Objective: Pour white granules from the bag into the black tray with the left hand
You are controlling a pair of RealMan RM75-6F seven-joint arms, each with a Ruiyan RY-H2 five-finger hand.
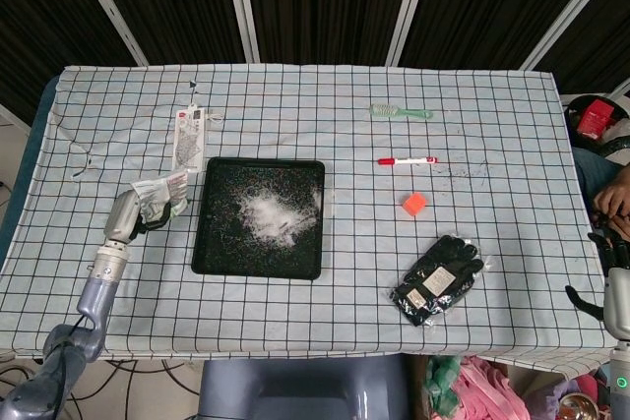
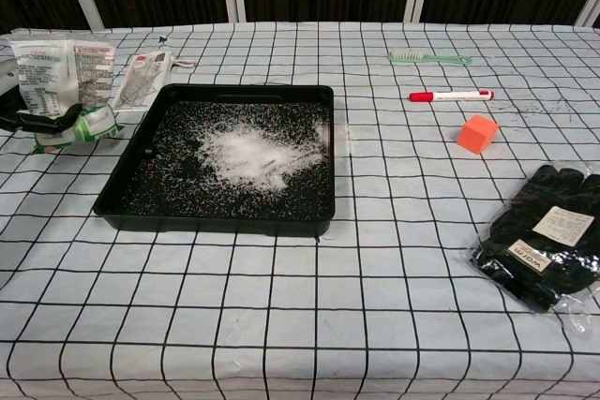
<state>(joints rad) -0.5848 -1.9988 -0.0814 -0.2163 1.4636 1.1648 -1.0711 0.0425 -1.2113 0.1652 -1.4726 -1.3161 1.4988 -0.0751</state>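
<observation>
Most of the pour looked done: white granules (image 2: 246, 154) lay heaped mid black tray (image 2: 131, 178). My left hand (image 1: 130, 215) grasped the bag (image 2: 61, 91), upright just beside the tray's left edge. Setting it down remained.

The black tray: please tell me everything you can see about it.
The black tray is a shallow, nearly square dish with raised walls and rounded corners; it looks like plastic. It lies flat on the checked tablecloth, left of the table's middle. A heap of white granules sits near its centre, with loose grains scattered over the floor. A few grains lie outside by its right edge. Nothing else touches it; the left hand holds the bag beside its left wall.
</observation>
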